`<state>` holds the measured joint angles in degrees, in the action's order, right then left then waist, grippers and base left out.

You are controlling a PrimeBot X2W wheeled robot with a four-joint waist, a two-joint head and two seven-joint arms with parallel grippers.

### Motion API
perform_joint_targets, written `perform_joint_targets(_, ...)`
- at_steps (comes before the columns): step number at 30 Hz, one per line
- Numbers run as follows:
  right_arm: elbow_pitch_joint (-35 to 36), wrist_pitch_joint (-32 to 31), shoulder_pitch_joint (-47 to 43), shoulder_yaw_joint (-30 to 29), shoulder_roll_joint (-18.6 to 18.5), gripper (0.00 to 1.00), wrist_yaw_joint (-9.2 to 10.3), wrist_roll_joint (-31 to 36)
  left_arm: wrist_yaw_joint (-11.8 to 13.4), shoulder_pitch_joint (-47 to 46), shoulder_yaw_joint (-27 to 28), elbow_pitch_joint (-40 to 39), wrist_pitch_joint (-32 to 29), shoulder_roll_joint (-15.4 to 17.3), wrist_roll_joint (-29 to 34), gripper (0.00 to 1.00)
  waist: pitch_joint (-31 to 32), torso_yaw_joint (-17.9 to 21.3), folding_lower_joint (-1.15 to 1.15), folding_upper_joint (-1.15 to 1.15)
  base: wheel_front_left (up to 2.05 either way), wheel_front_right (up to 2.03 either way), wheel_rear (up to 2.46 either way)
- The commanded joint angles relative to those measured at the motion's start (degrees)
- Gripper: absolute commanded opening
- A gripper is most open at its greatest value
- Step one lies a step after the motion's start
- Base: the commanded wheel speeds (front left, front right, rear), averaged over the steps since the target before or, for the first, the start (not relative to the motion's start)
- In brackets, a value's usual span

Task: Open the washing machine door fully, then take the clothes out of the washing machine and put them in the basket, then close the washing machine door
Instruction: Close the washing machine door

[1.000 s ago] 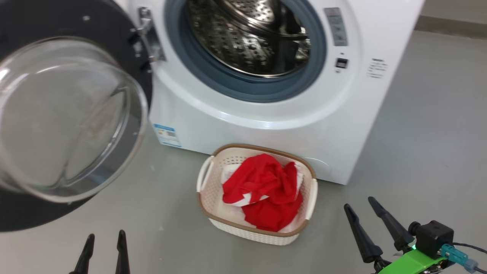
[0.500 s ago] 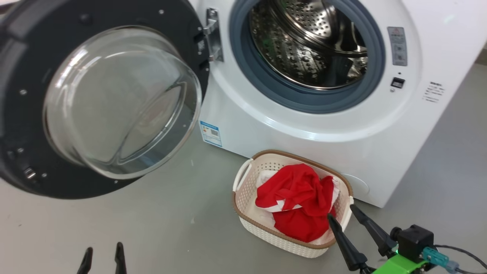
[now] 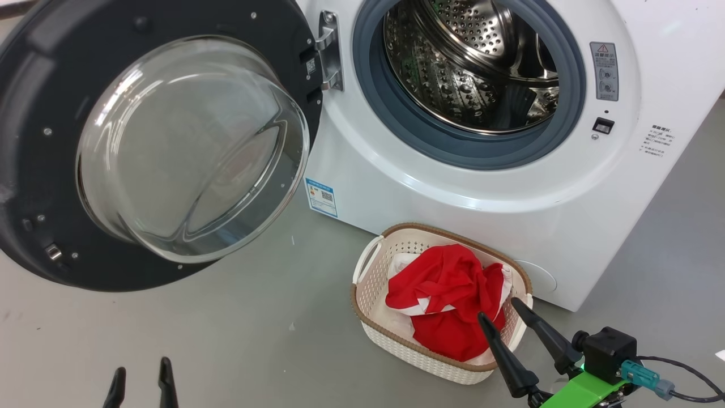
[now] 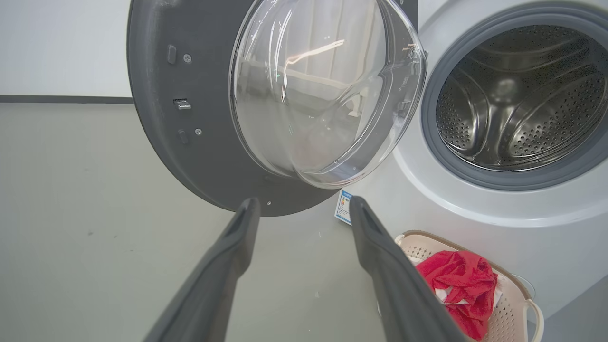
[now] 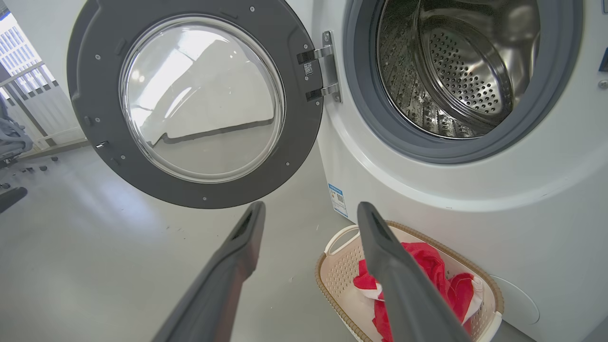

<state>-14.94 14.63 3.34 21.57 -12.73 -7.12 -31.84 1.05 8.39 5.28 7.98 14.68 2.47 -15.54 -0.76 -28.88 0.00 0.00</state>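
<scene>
The washing machine stands white at the back, and its steel drum shows no cloth inside. The washing machine door is swung wide open to the left on its hinge. The basket sits on the floor against the machine's front, holding the clothes, red fabric with a bit of white. My right gripper is open and overlaps the basket's near right corner in the head view. My left gripper is open and low at the lower left, holding nothing. The left wrist view has the door above the left gripper.
Grey floor stretches between the door and the basket. A blue sticker marks the machine's lower left front. In the right wrist view a chair and a railing stand far left, beyond the door.
The head camera has swung left, so the machine, door and basket sit farther right in the picture. My right gripper now lies over the basket's near right corner. Both grippers stay open.
</scene>
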Motion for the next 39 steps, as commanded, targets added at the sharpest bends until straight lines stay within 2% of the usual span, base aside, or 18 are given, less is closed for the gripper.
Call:
perform_joint_targets(1,1.2,0.4,2.0,1.2,-0.8,1.00,-0.36,-0.7,-0.3,-1.4,2.1,-2.2,0.3,0.4,-2.0,0.97,-0.1,0.0,0.00,0.00,0.00,0.00,0.00)
perform_joint_targets(2,1.2,0.4,1.9,1.1,-0.9,1.00,-0.36,-0.6,-0.7,-1.7,2.3,-2.6,0.3,0.4,-3.1,0.57,-0.1,0.1,0.00,0.00,0.00,0.00,0.00)
perform_joint_targets(3,1.2,0.4,1.8,1.1,-0.9,1.00,-0.36,-0.6,-1.2,-2.1,2.6,-3.3,0.3,0.4,-3.6,0.31,-0.2,0.1,0.00,0.00,0.00,0.00,0.00)
perform_joint_targets(4,1.3,0.4,1.7,0.9,-0.9,1.00,-0.36,-0.6,-1.6,-2.6,3.1,-4.1,0.3,0.4,-4.0,0.13,-0.3,0.1,0.00,0.00,0.00,0.00,0.00)
perform_joint_targets(5,1.4,0.4,1.6,0.8,-1.0,1.00,-0.36,-0.6,-2.0,-3.2,3.9,-5.0,0.3,0.4,-4.5,0.00,-0.4,0.1,0.00,0.00,0.00,0.00,0.00)
perform_joint_targets(14,1.9,0.4,1.4,-0.5,-1.8,1.00,-0.36,-0.1,-7.2,-14.4,14.1,-14.9,0.3,1.3,-3.6,0.00,-2.6,0.8,0.00,0.00,0.00,0.00,0.00)
perform_joint_targets(18,2.1,0.4,2.0,-0.5,-2.3,1.00,-0.36,0.0,-8.3,-22.6,18.9,-16.0,0.3,5.3,-4.8,0.00,-4.0,1.7,0.00,0.00,0.00,0.00,0.00)
perform_joint_targets(22,2.2,0.4,2.9,-0.4,-2.8,1.00,-0.36,0.0,-8.5,-31.2,21.9,-12.7,0.3,11.4,-8.9,0.00,-5.2,2.7,0.00,0.00,0.00,0.00,0.00)
perform_joint_targets(27,2.4,0.4,3.8,-0.4,-3.2,1.00,-0.36,0.1,-8.5,-39.2,24.1,-5.2,0.3,19.0,-13.8,0.00,-6.6,4.1,0.00,0.00,0.00,0.00,0.00)
perform_joint_targets(28,2.5,0.4,4.1,-0.4,-3.4,1.00,-0.36,0.1,-8.5,-41.8,25.5,-0.9,0.3,20.8,-16.3,0.00,-7.3,4.5,0.00,0.00,0.00,0.00,0.00)
perform_joint_targets(34,2.7,0.4,4.9,-0.5,-4.4,1.00,-0.36,0.1,-8.5,-48.9,28.3,16.2,0.2,26.8,-24.5,0.00,-8.9,5.1,0.00,0.00,0.00,0.00,0.00)
perform_joint_targets(39,2.6,0.4,5.3,-0.2,-4.4,1.00,-0.36,0.3,-8.5,-53.5,26.1,30.8,-7.1,31.9,-29.5,0.00,-9.4,5.3,0.00,0.00,0.00,0.00,0.00)
